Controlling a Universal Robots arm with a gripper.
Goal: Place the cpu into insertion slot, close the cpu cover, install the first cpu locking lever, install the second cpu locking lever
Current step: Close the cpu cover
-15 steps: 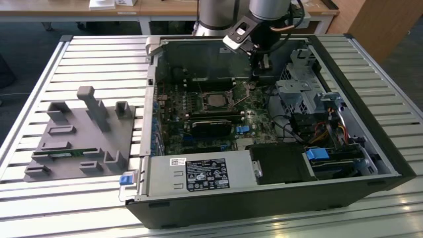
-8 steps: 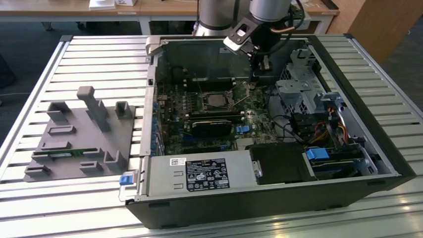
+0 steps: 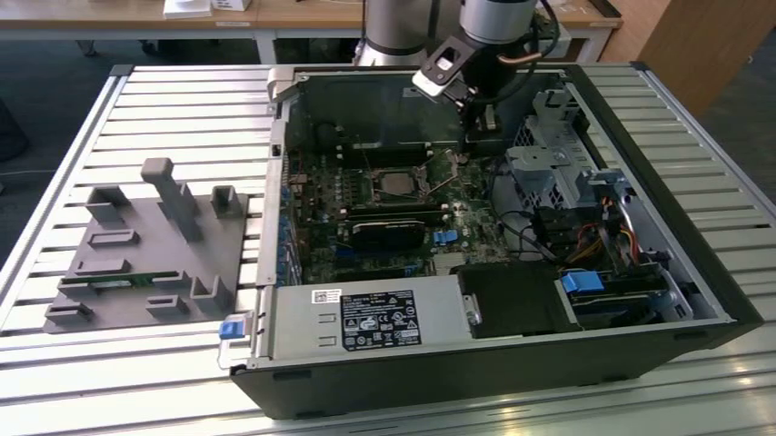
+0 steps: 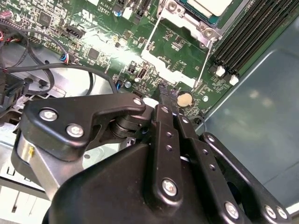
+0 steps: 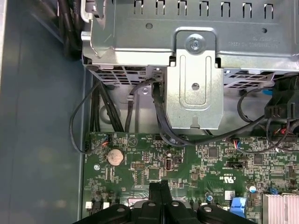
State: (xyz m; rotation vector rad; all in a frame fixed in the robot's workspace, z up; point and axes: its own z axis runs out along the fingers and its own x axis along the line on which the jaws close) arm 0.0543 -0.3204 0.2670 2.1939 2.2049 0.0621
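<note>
Claw [image 4: 167,93] pinched together, cpu [image 4: 211,4] lying apart

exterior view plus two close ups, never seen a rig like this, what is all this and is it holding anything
The exterior view is shot from off the machine: a robot arm reaches down into an open computer case lying on a slatted table, with a grey holder tray on the exterior view's left. Both wrist views come from cameras riding on the arm, looking past its black fingers at the green motherboard and its round coin battery. The fingers are pressed together with nothing between them, over the board near the battery, to the exterior view's right of the square insertion slot.
</note>
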